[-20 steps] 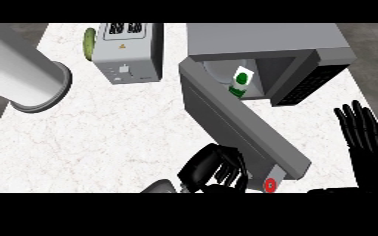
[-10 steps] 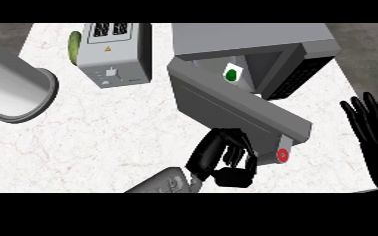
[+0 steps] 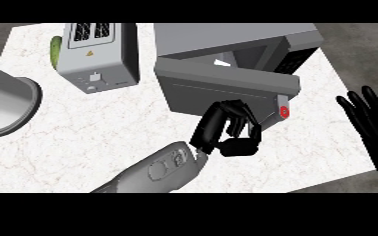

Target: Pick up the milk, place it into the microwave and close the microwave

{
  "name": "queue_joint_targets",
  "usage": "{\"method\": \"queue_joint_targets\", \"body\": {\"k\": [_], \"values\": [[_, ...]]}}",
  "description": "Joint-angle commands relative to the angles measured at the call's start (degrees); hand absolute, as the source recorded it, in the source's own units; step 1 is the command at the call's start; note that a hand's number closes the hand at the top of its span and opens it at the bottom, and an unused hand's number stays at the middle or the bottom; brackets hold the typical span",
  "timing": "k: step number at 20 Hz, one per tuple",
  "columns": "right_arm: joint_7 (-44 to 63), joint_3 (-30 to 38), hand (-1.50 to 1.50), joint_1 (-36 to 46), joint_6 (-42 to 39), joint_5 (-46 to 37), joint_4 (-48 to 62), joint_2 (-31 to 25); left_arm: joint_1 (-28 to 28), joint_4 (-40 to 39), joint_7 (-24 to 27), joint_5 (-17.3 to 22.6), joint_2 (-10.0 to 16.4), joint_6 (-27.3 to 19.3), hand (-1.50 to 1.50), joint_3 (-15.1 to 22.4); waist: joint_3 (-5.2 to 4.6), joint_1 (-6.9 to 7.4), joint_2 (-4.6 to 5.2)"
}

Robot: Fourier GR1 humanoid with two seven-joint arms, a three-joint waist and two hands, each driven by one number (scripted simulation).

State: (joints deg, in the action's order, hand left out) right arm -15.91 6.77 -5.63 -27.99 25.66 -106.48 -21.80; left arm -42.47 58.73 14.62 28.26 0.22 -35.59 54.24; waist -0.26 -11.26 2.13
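Note:
The grey microwave (image 3: pixel 244 40) stands at the back right of the counter. Its door (image 3: pixel 221 87) is swung most of the way toward the body, with a red button (image 3: pixel 284 111) at its right end. My left hand (image 3: pixel 229 130) rests against the door's lower front face, fingers curled and nothing in them. The milk is almost wholly hidden behind the door; only a small white sliver (image 3: pixel 221 61) shows in the gap above it. My right hand (image 3: pixel 362 112) rests open at the right edge, fingers up.
A silver toaster (image 3: pixel 100 55) stands left of the microwave, with a green item (image 3: pixel 55 50) at its far left side. A large round grey vessel (image 3: pixel 11 105) sits at the left edge. The counter's edge (image 3: pixel 354 172) runs close along the right and front.
The microwave door has swung from wide open to nearly shut, with my left hand following it up and back. The milk carton, visible inside before, is now hidden. The right hand stayed put.

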Motion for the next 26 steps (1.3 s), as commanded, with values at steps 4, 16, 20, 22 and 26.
{"method": "queue_joint_targets", "body": {"k": [4, 16, 20, 22, 26], "values": [[2.73, -0.50, -1.50, 1.01, -1.30, 4.13, -2.40, -1.26, -6.59, -5.68, 0.09, 6.80, -0.22, -3.45, 1.50, -3.66, 0.00, -3.50, 0.82], [5.92, 0.93, -1.50, 3.65, -1.50, 10.45, -3.63, -3.49, -11.22, -9.61, 7.94, 16.80, -0.22, -1.98, 1.50, -12.27, -0.09, -5.66, 2.45], [7.01, 0.97, -1.50, 3.89, -1.65, 11.68, -4.80, -4.35, -11.33, -10.29, 10.14, 18.65, -0.22, -2.27, 1.50, -12.38, -0.06, -6.32, 2.19], [6.94, 1.65, -1.50, 4.68, -1.50, 12.00, -4.59, -4.70, -11.89, -11.00, 10.83, 19.34, -0.22, -1.88, 1.50, -12.39, 0.05, -5.86, 2.27], [8.17, 1.99, -1.50, 5.87, -1.28, 13.30, -4.97, -5.80, -11.20, -11.71, 13.17, 20.35, -0.22, -1.20, 1.50, -11.57, -0.06, -6.03, 2.76]]}}
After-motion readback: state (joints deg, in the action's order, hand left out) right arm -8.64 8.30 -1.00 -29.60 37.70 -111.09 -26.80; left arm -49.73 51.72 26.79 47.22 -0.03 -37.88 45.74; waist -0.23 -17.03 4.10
